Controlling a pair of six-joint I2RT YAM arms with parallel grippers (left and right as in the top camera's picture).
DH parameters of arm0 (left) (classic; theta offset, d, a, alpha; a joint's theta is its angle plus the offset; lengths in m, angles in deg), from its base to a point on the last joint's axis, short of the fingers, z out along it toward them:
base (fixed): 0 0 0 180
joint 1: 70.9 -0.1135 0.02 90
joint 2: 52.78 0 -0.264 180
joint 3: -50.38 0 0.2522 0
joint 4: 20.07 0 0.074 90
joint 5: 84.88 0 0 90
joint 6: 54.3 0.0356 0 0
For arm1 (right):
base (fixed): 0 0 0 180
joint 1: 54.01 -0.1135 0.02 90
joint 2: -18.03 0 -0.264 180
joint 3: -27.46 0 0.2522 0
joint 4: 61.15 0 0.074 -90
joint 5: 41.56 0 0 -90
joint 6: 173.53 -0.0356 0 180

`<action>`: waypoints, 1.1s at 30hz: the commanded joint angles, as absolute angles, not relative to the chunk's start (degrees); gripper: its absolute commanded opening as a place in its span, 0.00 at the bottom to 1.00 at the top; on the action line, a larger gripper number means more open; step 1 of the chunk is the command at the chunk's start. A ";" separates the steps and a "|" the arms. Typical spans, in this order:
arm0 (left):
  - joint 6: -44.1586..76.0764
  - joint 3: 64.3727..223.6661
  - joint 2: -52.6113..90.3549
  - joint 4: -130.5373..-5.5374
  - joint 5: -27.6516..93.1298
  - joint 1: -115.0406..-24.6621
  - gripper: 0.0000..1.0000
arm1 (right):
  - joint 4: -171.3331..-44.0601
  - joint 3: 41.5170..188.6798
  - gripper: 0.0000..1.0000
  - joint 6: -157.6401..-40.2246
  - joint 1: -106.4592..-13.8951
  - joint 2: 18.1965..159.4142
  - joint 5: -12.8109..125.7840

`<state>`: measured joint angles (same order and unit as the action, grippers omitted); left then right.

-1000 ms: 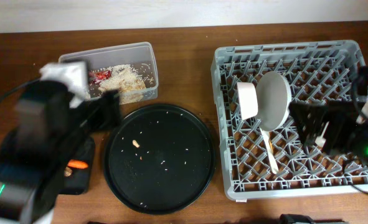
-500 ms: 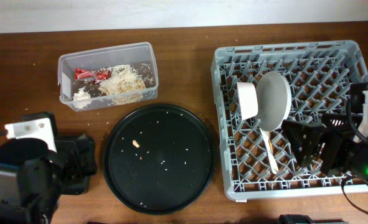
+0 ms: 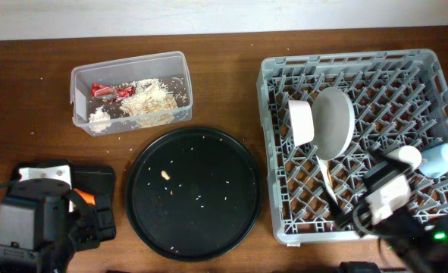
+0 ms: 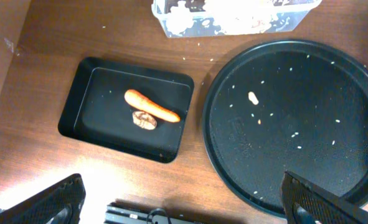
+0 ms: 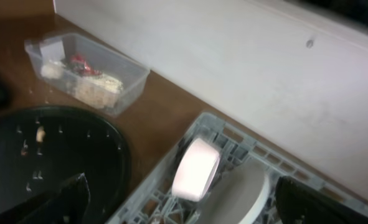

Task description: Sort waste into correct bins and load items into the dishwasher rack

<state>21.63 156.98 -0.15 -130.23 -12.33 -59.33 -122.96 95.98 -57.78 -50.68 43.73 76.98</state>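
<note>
Hovering over the desk (image 4: 22,93), left claw (image 4: 184,202) had fingers (image 4: 53,202) wide apart, empty; right claw (image 5: 193,208) likewise spread, holding nothing. Ahead-left of left claw: shallow black tray (image 4: 78,118) with carrot (image 4: 151,107) and brown scrap (image 4: 144,120) inside. Ahead-right: round black tray (image 4: 233,174), one peanut (image 4: 253,98) plus crumbs (image 4: 297,147) unsorted. Clear tub (image 3: 129,62) sat farther ahead. Under right claw, rack (image 5: 159,193) held bowl (image 5: 196,169) and plate (image 5: 246,199). Risk: peanut was small and round; an off-centre pinch would likely flick it away or scatter crumbs onto the desk.
</note>
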 commanded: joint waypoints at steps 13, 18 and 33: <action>22.31 157.20 -0.24 -130.17 -13.09 -59.61 0.99 | -79.14 42.35 0.98 -71.02 -50.90 18.24 70.90; 22.31 157.20 -0.24 -130.17 -13.09 -59.61 0.99 | -77.50 41.54 0.99 -70.98 -50.94 18.31 70.88; 22.59 152.15 -4.77 -113.05 -13.75 -62.26 0.99 | -77.50 41.54 0.98 -70.98 -50.94 18.33 70.88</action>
